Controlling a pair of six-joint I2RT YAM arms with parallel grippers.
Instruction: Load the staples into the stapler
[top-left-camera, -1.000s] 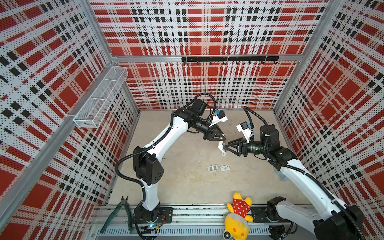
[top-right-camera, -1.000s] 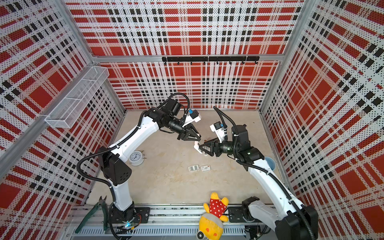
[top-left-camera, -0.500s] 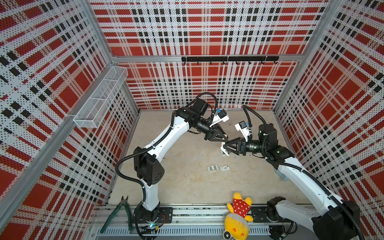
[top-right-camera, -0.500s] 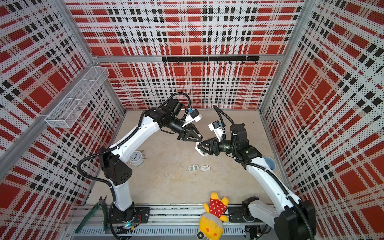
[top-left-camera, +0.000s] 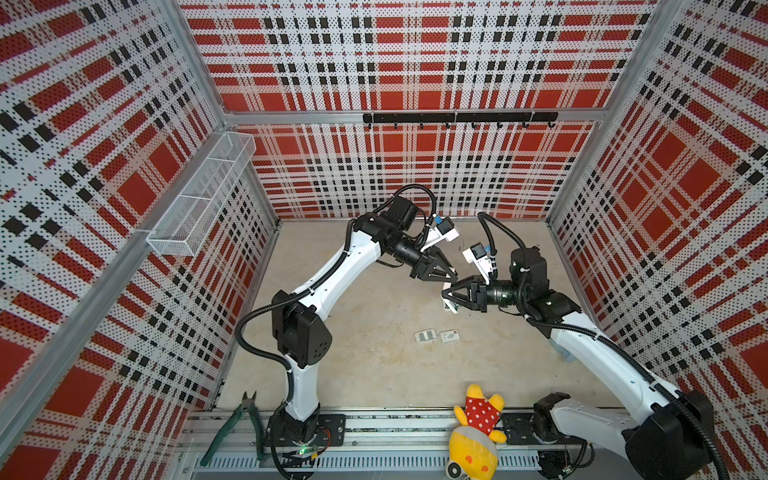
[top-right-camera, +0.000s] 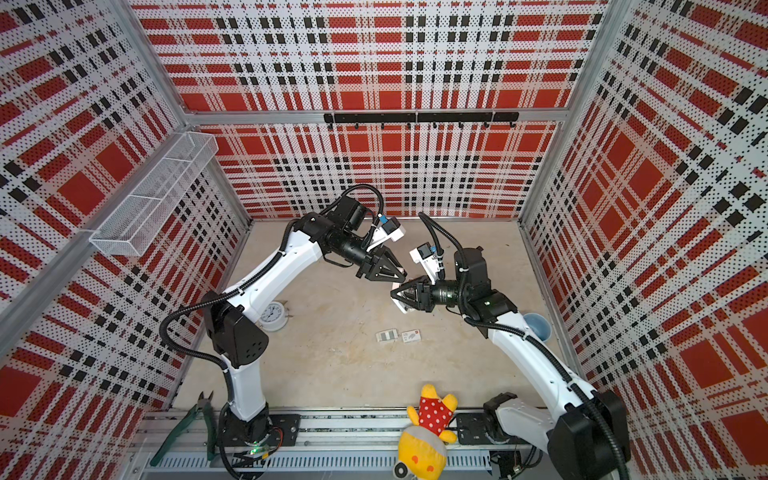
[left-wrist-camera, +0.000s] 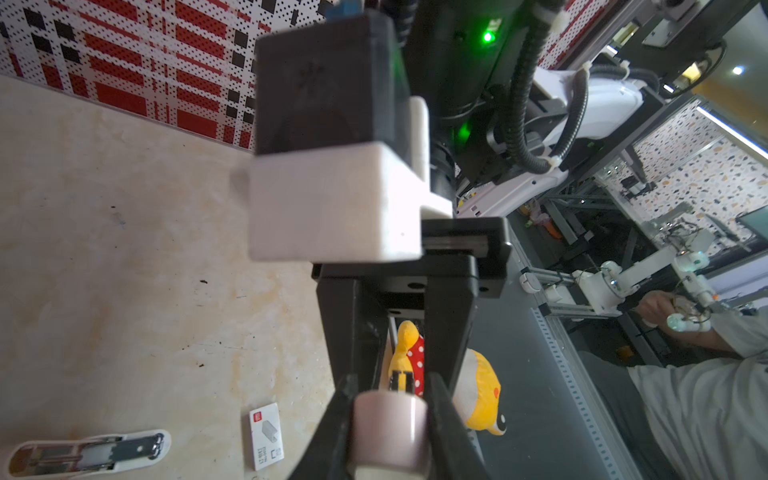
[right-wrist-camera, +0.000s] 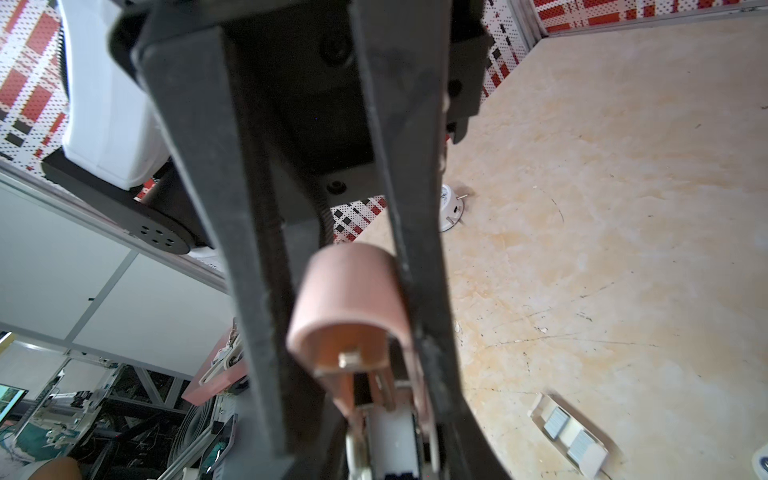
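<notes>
stapler (right-wrist-camera: 345, 299): blurred close-up, one end cut off by frame edge
right gripper (top-left-camera: 447, 297) grip: closed on the stapler
staples (top-left-camera: 426, 336): too small to count, centre of frame
clock (top-right-camera: 272, 316): half behind left arm
plush toy (top-left-camera: 476, 436): cut at bottom edge

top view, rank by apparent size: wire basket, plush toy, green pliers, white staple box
1. wire basket, though it hangs high on the wall, likely nearer the camera
2. plush toy
3. green pliers: about the toy's length, far thinner
4. white staple box, smallest
</notes>
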